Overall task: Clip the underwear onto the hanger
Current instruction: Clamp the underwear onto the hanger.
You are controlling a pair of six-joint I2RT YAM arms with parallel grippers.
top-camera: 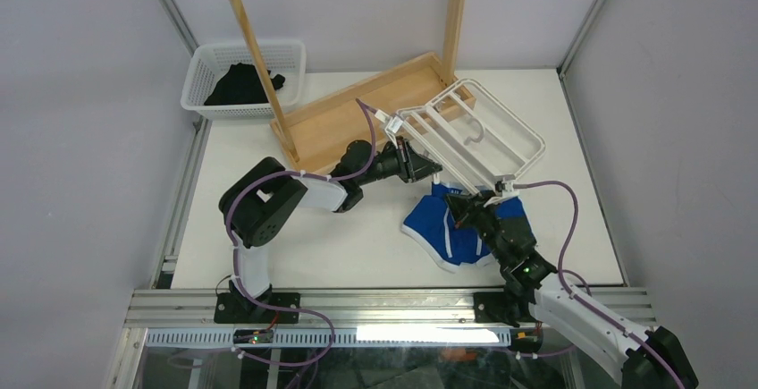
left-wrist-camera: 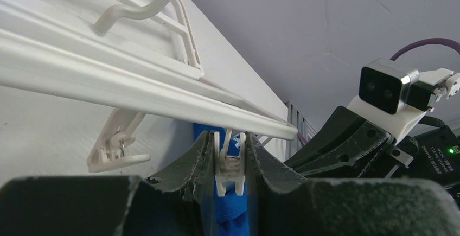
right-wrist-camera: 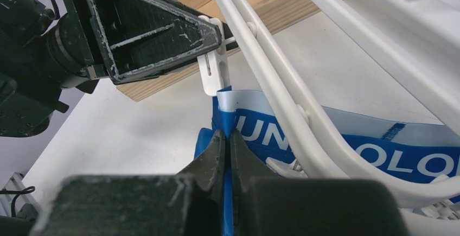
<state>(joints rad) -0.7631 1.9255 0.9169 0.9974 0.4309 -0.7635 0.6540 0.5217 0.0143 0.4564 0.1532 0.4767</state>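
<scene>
The blue underwear (top-camera: 444, 231) lies on the table below the white hanger (top-camera: 501, 125), which is tilted up off the table. My right gripper (top-camera: 459, 209) is shut on the waistband edge and holds it upright; in the right wrist view (right-wrist-camera: 228, 138) the fabric (right-wrist-camera: 379, 157) sits between the fingers. My left gripper (top-camera: 429, 167) is shut on a small white clip (left-wrist-camera: 229, 165) hanging from the hanger's bar (left-wrist-camera: 135, 92), squeezing it. In the right wrist view that clip (right-wrist-camera: 213, 70) hangs just above the waistband's top edge. Blue fabric (left-wrist-camera: 230, 214) shows below the clip.
A tall wooden rack (top-camera: 357, 112) stands behind the hanger. A white basket (top-camera: 290, 58) with a black garment (top-camera: 240, 85) sits at the back left. Another clip (left-wrist-camera: 116, 149) dangles to the left of the held one. The right arm's camera (left-wrist-camera: 388, 89) is close by.
</scene>
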